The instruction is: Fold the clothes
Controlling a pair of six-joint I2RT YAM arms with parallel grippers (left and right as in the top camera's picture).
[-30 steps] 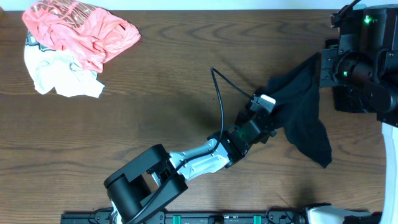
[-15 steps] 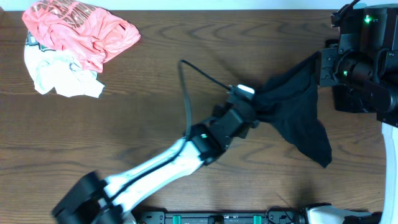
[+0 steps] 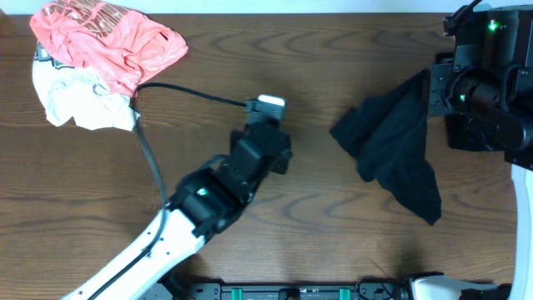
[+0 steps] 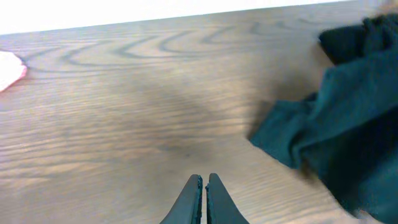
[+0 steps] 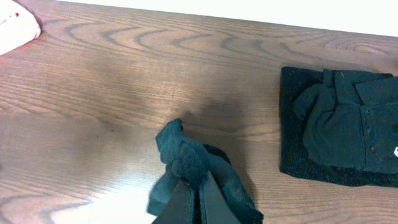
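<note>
Garment R of L claw

Robotics lab, wooden table, robot arm

Your left arm has a white lower link and blocky black upper joints, with a small green light on them. A white camera block sits at its tip, and a black cable loops off it. Its left fingers are dark, slim and tapered. Your right arm is black housing with green lights, and its right fingers are dark too.
</note>
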